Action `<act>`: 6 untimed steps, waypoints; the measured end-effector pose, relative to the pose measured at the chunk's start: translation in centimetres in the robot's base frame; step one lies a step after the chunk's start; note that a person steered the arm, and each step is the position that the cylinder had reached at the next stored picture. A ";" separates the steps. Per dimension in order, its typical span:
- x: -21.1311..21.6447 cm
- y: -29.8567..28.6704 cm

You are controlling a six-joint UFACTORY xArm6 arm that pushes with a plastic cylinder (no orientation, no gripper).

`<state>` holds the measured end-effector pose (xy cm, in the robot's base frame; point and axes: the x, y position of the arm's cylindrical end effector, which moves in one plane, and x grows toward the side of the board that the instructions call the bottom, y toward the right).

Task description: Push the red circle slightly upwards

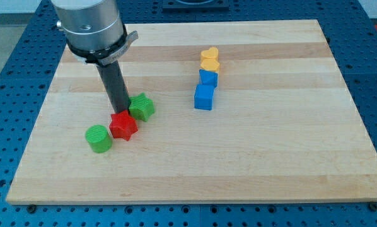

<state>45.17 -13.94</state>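
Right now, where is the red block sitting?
The red block is in the view's lower left of the board, between the green cylinder and green star, with my tip at its top edge.

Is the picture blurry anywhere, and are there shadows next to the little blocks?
In the camera view, the wooden board is evenly lit with no strong glare; the red star-shaped block, green cylinder block and blue cube block look sharp, each with only a soft, faint shadow; the grey arm housing at the view's top looks slightly soft; my tip sits at the red block's top edge.
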 end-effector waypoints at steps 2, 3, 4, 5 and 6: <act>-6.7 0.4; -5.7 0.4; -3.3 -1.3; -2.9 -5.0; -6.1 -6.1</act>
<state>39.12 -20.00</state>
